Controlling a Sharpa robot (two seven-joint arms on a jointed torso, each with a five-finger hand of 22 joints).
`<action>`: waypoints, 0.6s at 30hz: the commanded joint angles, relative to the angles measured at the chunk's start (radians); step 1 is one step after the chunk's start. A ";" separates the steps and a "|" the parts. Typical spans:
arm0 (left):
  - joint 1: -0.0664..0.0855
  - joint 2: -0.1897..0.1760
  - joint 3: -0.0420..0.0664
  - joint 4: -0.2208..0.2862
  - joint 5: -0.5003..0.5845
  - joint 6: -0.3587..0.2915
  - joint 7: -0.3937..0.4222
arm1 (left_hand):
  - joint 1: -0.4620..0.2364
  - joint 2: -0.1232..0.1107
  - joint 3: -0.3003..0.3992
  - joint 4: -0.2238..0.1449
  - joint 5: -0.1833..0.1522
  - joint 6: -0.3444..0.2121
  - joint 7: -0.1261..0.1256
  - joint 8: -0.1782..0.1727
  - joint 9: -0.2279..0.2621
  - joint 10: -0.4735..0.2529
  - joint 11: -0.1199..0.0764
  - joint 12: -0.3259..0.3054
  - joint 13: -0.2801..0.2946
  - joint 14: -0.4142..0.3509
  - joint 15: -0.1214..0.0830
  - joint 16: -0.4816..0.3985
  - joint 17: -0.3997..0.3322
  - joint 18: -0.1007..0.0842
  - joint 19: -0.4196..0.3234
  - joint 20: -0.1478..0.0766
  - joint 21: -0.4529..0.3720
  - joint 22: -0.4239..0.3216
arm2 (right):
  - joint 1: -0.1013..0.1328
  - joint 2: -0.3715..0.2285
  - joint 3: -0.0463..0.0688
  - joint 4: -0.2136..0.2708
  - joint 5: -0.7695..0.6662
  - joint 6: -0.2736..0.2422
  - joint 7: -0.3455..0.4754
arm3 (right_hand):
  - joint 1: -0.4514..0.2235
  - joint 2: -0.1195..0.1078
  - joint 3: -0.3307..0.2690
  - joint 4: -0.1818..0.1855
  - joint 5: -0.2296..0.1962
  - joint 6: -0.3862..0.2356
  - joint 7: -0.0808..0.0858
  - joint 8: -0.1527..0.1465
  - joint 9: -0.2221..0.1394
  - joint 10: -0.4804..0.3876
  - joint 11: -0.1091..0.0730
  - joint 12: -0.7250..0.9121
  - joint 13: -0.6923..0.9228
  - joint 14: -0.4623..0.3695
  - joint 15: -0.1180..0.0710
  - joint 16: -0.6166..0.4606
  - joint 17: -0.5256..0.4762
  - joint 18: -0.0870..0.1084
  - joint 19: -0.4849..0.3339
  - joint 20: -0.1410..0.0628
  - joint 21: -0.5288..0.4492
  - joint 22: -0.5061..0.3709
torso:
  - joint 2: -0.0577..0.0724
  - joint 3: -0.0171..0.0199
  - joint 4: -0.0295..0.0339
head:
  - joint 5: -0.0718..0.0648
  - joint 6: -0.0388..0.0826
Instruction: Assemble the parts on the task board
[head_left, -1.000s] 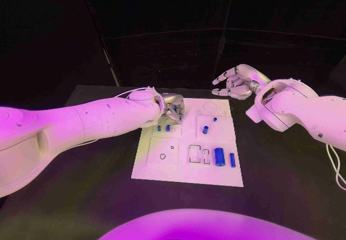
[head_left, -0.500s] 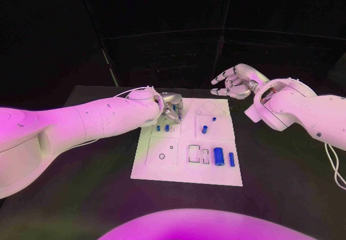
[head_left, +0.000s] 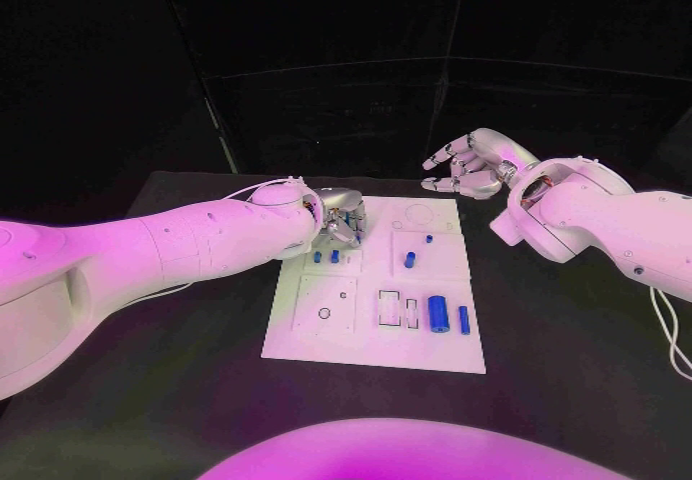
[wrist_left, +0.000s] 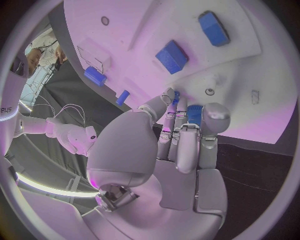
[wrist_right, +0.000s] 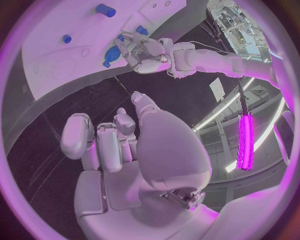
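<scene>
I see the white task board (head_left: 378, 330) lying flat in the middle of the black table (head_left: 173, 380). My left hand (head_left: 340, 217) is down at the far left corner of the board. In the left wrist view its fingers (wrist_left: 181, 140) are close together and bent down onto the board, and a small blue part (wrist_left: 194, 114) sits between the fingertips. It looks pinched there, with the thumb (wrist_left: 215, 120) on one side.

My right hand (head_left: 472, 163) is up in the air past the far right corner of the board. Its fingers are spread apart and a little curled, and it holds nothing. It does not touch the board.

Other blue parts are on the board. Two small blue pegs (head_left: 326, 256) stand side by side near my left hand. A short blue cylinder (head_left: 410, 260) lies in the middle of the board, with a tiny blue piece (head_left: 428, 239) just past it. Near the front right there is a fat blue cylinder (head_left: 437, 308) and a thin blue rod (head_left: 464, 319) beside it. They lie close but apart.
</scene>
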 joint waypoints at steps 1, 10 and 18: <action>0.002 -0.015 0.012 0.021 0.017 -0.040 0.029 | -0.004 -0.004 0.009 0.001 0.004 0.007 0.000 -0.005 0.000 0.011 0.001 -0.007 0.002 0.019 -0.006 0.003 -0.002 -0.015 0.009 -0.001 0.004 0.001 | 0.002 -0.001 0.001 0.002 0.001 0.001 0.010 | 0.007 0.001 0.003 0.004 0.003 -0.009 0.000 0.005 -0.001 -0.004 -0.003 0.001 0.001 0.046 -0.007 -0.003 0.000 0.015 -0.007 -0.001 -0.006 0.001 | -0.001 0.0003 0.0009 | -0.001 0.003; 0.008 -0.077 0.058 0.090 0.046 -0.064 0.039 | -0.015 -0.015 0.014 -0.001 0.004 0.013 -0.001 -0.012 0.001 0.022 0.000 -0.020 0.003 0.018 -0.006 0.002 -0.006 -0.015 0.010 -0.001 0.004 0.003 | 0.002 -0.004 0.001 0.003 0.001 -0.001 0.012 | 0.005 0.001 0.002 0.006 0.003 -0.008 0.000 0.006 0.000 -0.003 -0.003 0.002 0.002 0.046 -0.007 -0.003 0.000 0.015 -0.008 -0.001 -0.007 0.000 | 0.001 -0.0007 0.0002 | 0.002 0.008; 0.009 -0.145 0.079 0.144 0.053 -0.057 0.031 | -0.024 -0.022 0.014 0.000 0.004 0.020 -0.003 -0.015 0.001 0.031 -0.001 -0.028 0.003 0.019 -0.007 0.001 -0.009 -0.015 0.011 -0.002 0.007 0.007 | 0.002 -0.006 0.001 0.002 0.002 -0.001 0.013 | 0.005 0.001 0.002 0.006 0.003 -0.008 0.000 0.006 0.000 -0.003 -0.003 0.002 0.002 0.046 -0.007 -0.003 0.000 0.015 -0.008 -0.001 -0.007 0.000 | 0.000 -0.0005 -0.0006 | 0.006 0.008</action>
